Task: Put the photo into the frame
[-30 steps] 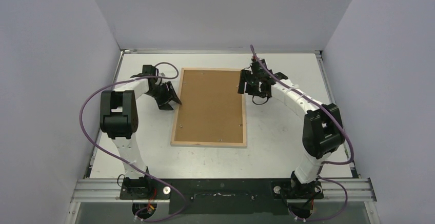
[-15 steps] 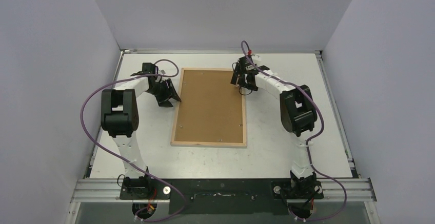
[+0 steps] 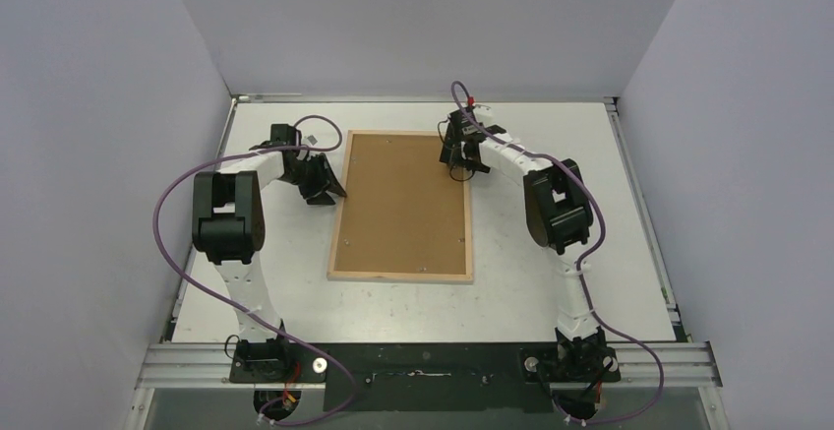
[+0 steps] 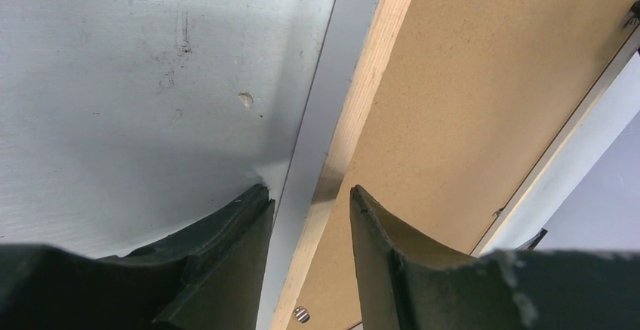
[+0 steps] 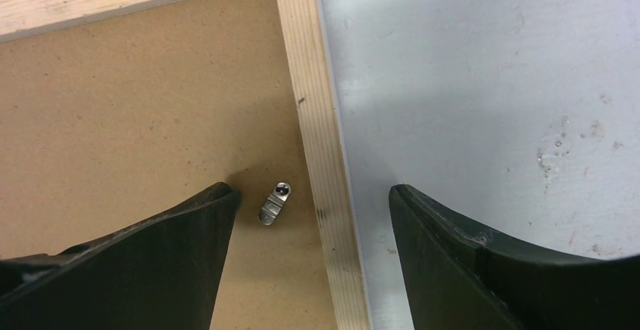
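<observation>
Now the frame [image 3: 401,275] lies flat on the table [image 3: 551,287] between my two arms. Its light wood back side is turned up, and the brown backing board [image 3: 398,204] sits inside the wood border.

My left gripper [image 4: 306,198] is at the left long edge of the frame, on the half that is far from my bases. In the left wrist view its two fingers [image 4: 226,247] stand on either side of this edge. One finger is on the table side and the other is over the backing board. The wood rail and the white side of the frame run through the gap between them. The jaws are only partly apart, and the rail nearly fills the gap. I cannot tell if they already press on the rail or only stand around it.

My right gripper [image 5: 311,190] is at the right long edge of the frame, close to its far right corner. Its jaws are spread wide and nothing is held between them. One finger is over the backing board, the other is over the bare table, and the right wood rail passes between them. A small metal clip [image 5: 272,203] lies on the backing board just beside this rail, between the two fingers and nearer to the one over the board.
</observation>
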You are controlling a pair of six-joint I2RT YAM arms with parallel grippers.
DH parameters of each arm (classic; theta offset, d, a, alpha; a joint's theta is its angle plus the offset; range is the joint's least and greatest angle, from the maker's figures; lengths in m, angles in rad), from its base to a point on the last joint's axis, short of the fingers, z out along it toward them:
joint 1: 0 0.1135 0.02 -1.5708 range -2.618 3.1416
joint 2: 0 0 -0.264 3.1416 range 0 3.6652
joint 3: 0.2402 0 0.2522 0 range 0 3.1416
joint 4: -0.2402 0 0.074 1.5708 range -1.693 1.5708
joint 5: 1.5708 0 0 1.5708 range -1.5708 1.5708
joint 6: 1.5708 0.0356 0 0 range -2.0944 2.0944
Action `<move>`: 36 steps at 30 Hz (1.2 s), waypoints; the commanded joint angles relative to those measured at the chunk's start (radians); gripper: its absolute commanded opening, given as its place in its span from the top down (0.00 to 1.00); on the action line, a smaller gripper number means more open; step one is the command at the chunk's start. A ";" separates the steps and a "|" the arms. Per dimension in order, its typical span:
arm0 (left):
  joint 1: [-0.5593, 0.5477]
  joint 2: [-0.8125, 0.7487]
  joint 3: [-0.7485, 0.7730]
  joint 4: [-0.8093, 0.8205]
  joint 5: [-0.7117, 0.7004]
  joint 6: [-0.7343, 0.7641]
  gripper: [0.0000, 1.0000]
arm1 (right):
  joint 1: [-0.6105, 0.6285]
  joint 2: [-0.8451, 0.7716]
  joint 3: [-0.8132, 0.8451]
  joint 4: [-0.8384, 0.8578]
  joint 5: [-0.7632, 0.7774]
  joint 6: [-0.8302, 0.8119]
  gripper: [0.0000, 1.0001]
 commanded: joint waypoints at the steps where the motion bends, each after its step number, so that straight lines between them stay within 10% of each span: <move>1: -0.003 0.031 -0.053 -0.003 -0.059 0.029 0.59 | 0.015 0.026 0.044 -0.040 0.038 -0.063 0.26; 18: -0.003 0.018 -0.068 -0.008 -0.082 0.015 0.64 | -0.012 -0.013 -0.048 0.002 -0.032 -0.106 0.62; 36: -0.003 0.034 -0.052 -0.037 -0.095 0.025 0.67 | -0.055 -0.045 -0.118 0.088 -0.202 -0.225 0.70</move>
